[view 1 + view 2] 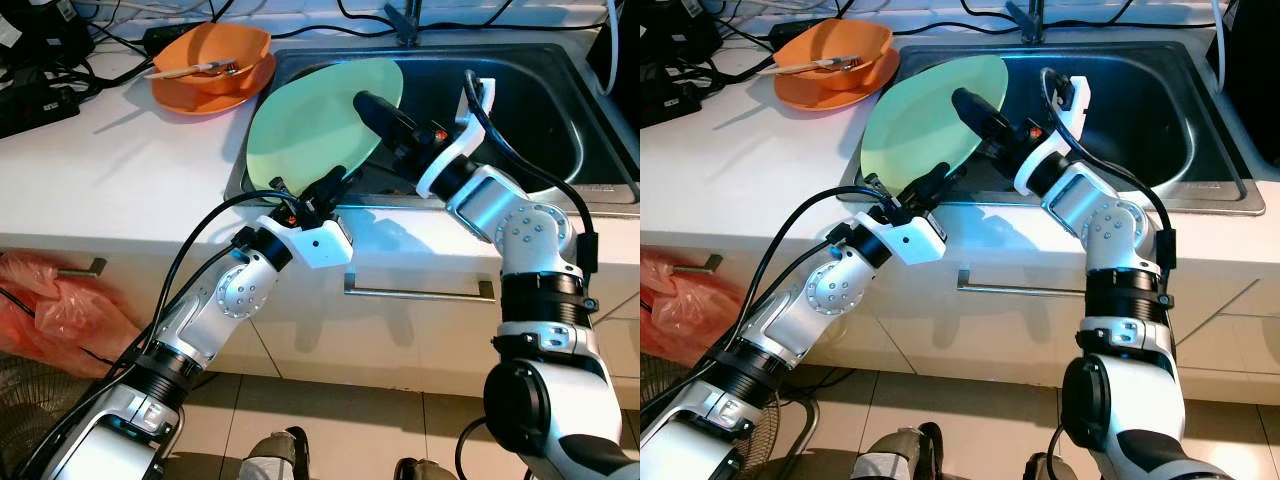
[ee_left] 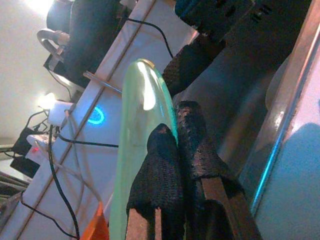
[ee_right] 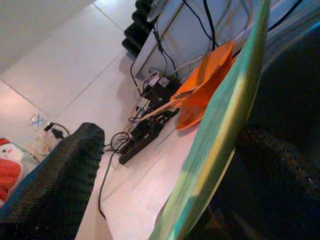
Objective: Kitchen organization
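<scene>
Pale green plate (image 1: 318,122), tilted up on edge at the sink's (image 1: 540,110) left front corner, lower rim near the sink lip, face turned toward the robot. Both arms are on it.

Left gripper (image 1: 318,190) comes up from below at the lower rim. Left wrist view: its two fingers (image 2: 172,165) pressed together on the plate's edge, jaws nearly closed on the thin rim. Judged a pinch to anchor the bottom while the plate is tipped.

Right gripper (image 1: 385,112) reaches from the sink side across the plate's right edge. Right wrist view: one finger (image 3: 55,185) on the near side of the rim, well off it, the other dark against the far face; jaws wide, straddling the rim, not clamped. Likely bracing or about to take over the hold.

Head views give the layout: plate leaning mostly over the basin, its left edge over the steel rim. Wrist views give what the head views hide, the actual finger contact at each rim.

Outward: an orange bowl (image 1: 212,52) on an orange plate, with a utensil (image 1: 195,69) laid across, sits on the surface just behind and left of the green plate. Cables and a power strip (image 1: 35,100) beyond. A red bag (image 1: 55,305) hangs at the cabinet below.
</scene>
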`<state>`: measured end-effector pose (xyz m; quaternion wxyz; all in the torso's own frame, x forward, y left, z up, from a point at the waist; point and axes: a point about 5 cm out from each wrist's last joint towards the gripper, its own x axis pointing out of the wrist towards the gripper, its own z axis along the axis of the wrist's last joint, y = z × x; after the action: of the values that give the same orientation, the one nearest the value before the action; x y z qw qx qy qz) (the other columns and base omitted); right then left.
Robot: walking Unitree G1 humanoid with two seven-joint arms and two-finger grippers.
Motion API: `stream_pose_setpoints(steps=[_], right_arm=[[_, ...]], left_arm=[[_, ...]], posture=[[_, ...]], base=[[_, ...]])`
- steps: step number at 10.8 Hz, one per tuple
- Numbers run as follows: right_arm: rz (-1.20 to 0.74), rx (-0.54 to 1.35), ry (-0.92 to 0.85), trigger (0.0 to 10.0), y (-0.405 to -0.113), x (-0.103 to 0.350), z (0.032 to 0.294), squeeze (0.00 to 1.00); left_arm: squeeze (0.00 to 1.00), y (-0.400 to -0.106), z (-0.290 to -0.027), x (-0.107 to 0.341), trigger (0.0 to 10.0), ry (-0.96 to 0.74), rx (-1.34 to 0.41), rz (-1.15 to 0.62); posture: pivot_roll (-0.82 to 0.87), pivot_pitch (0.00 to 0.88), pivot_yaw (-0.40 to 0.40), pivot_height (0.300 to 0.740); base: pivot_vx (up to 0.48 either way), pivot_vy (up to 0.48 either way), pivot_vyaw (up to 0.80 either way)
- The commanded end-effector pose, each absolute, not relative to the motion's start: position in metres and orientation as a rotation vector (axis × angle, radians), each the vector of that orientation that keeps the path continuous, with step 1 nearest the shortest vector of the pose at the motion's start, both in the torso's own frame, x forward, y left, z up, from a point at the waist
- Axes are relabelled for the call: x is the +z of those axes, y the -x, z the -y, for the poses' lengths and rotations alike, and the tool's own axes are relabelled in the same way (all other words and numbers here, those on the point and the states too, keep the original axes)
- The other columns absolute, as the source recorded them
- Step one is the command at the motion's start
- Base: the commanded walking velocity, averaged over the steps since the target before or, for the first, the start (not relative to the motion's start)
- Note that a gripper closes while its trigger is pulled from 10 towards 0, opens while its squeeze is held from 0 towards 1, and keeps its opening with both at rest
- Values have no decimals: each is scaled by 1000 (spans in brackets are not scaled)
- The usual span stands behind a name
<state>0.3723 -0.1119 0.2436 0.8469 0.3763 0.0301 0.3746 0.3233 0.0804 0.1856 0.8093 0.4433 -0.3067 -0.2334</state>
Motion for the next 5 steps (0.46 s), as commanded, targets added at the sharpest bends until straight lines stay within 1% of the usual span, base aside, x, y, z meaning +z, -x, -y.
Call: stream_pose_setpoints(steps=[1, 3, 4, 5], right_arm=[[-41, 845, -802, 10000, -373, 254, 99, 0], [-61, 858, -801, 10000, -380, 250, 89, 0], [-83, 876, -787, 10000, -384, 248, 80, 0], [-94, 879, -779, 4784, -388, 247, 74, 0]], left_arm=[[0, -322, -75, 194, 0, -966, -509, 718], [0, -320, -71, 194, 0, -955, -520, 735], [0, -318, -70, 194, 0, -952, -524, 741], [0, -317, -69, 194, 0, -950, -526, 745]], posture=[[105, 172, 106, 740], [105, 176, 106, 740], [108, 179, 103, 740], [113, 181, 99, 740]], base=[[0, 0, 0], [0, 0, 0], [0, 0, 0], [0, 0, 0]])
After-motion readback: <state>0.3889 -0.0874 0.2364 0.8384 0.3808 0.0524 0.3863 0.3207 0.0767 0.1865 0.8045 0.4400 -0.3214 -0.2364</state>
